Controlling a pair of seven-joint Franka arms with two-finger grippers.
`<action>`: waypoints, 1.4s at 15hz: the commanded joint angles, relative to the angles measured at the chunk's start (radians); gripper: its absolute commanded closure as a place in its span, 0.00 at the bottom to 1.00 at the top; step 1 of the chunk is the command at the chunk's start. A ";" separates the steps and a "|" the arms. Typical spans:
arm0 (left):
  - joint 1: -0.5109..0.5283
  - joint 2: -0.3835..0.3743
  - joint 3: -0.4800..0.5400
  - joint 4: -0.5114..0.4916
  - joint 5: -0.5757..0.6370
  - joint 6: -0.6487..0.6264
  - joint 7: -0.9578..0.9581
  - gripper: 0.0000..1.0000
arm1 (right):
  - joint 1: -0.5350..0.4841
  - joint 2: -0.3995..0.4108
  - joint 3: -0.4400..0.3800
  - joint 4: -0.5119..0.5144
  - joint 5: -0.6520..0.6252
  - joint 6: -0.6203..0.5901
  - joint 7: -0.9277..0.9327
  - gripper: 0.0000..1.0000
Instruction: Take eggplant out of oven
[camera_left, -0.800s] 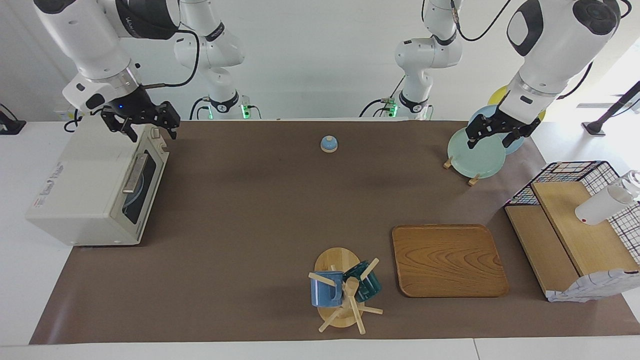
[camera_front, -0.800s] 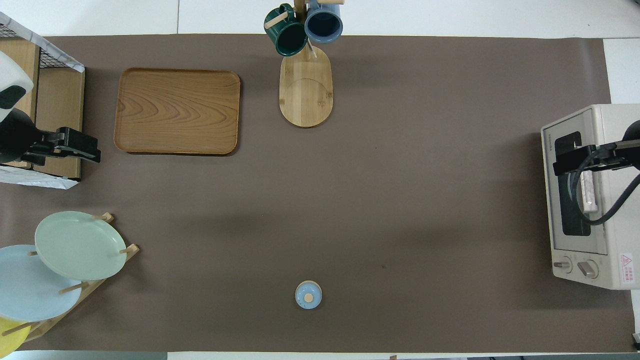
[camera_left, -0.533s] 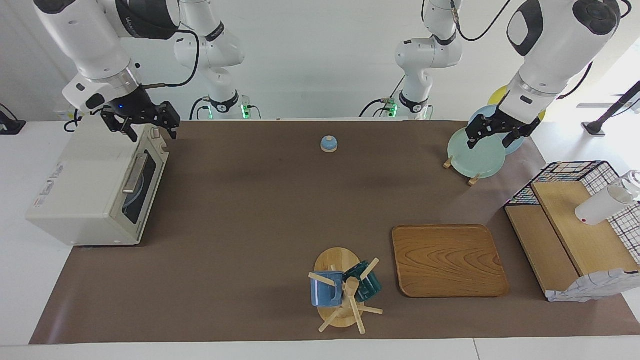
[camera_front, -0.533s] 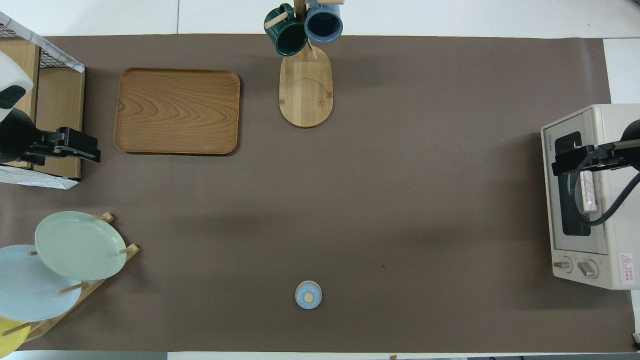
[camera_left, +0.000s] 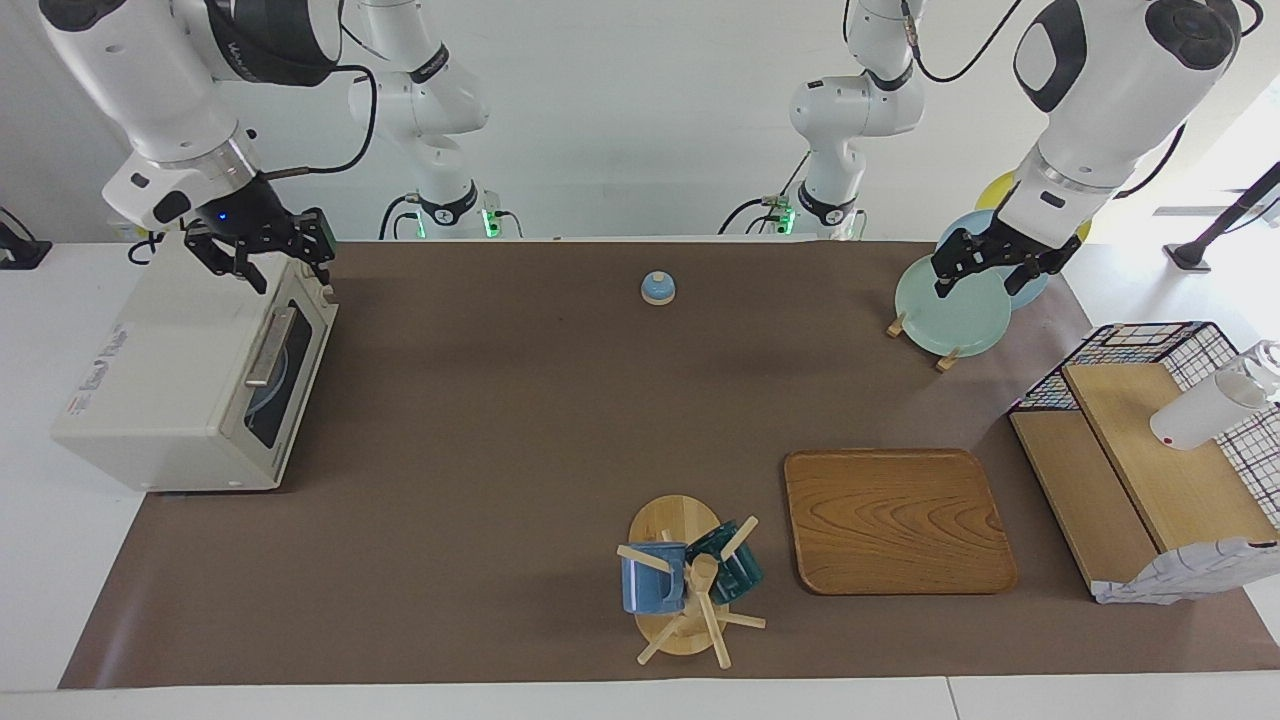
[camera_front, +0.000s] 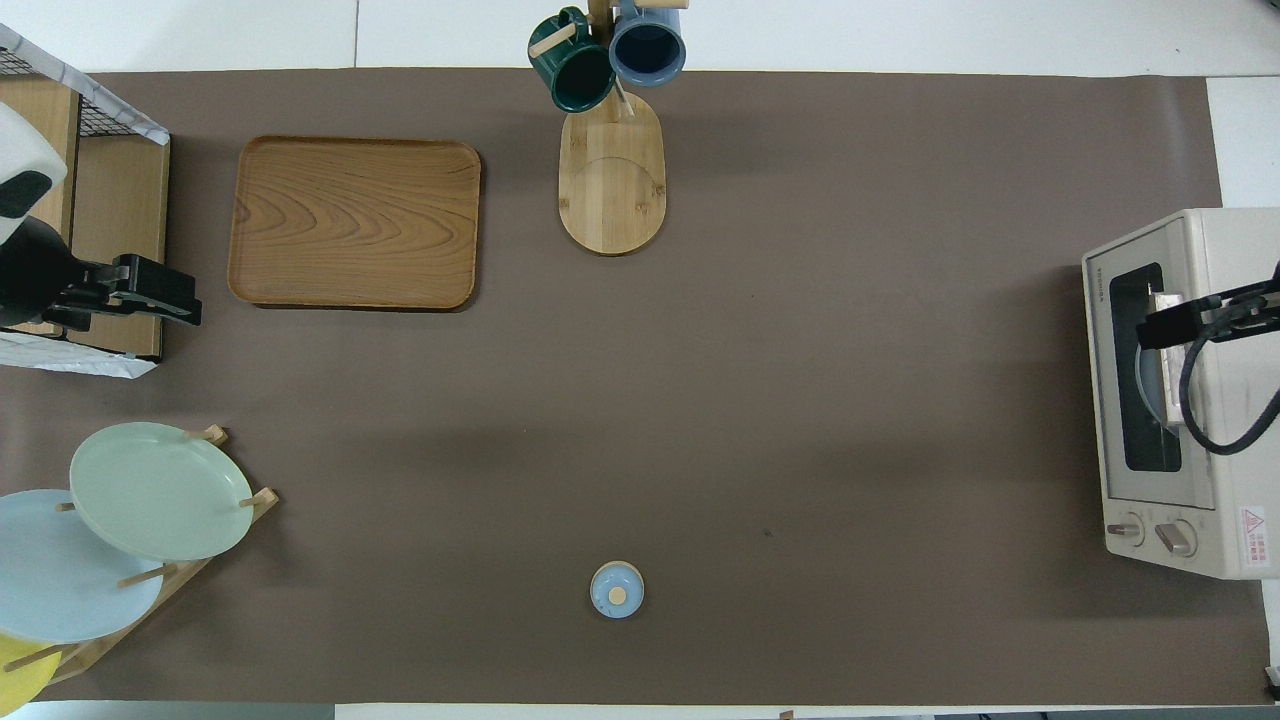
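The cream-white oven (camera_left: 170, 350) stands at the right arm's end of the table, its dark glass door shut and its bar handle (camera_left: 268, 348) facing the table's middle. It also shows in the overhead view (camera_front: 1240, 470). A pale plate shows faintly through the glass. The eggplant is hidden. My right gripper (camera_left: 268, 262) hangs open and empty just above the oven's top, near the end nearest the robots; in the overhead view it (camera_front: 1165, 325) covers the door's handle. My left gripper (camera_left: 980, 275) waits open and empty, raised near the plate rack.
A plate rack with a green plate (camera_left: 950, 305) stands at the left arm's end. A wire basket with wooden shelves (camera_left: 1150, 450), a wooden tray (camera_left: 895, 520) and a mug tree (camera_left: 690, 585) lie farther out. A small blue bell (camera_left: 657, 288) sits near the robots.
My right gripper has drifted a little toward the right arm's end of the table, from over the oven's door edge to over its top. The left arm has not moved.
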 joint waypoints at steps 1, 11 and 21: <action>0.000 -0.014 0.004 -0.010 0.018 -0.002 0.011 0.00 | -0.005 -0.054 0.004 -0.187 -0.055 0.156 -0.009 1.00; 0.000 -0.014 0.004 -0.011 0.017 -0.002 0.011 0.00 | -0.046 0.021 0.005 -0.250 -0.269 0.213 0.075 1.00; 0.000 -0.014 0.004 -0.011 0.017 -0.002 0.011 0.00 | -0.023 0.050 0.010 -0.328 -0.258 0.354 0.089 1.00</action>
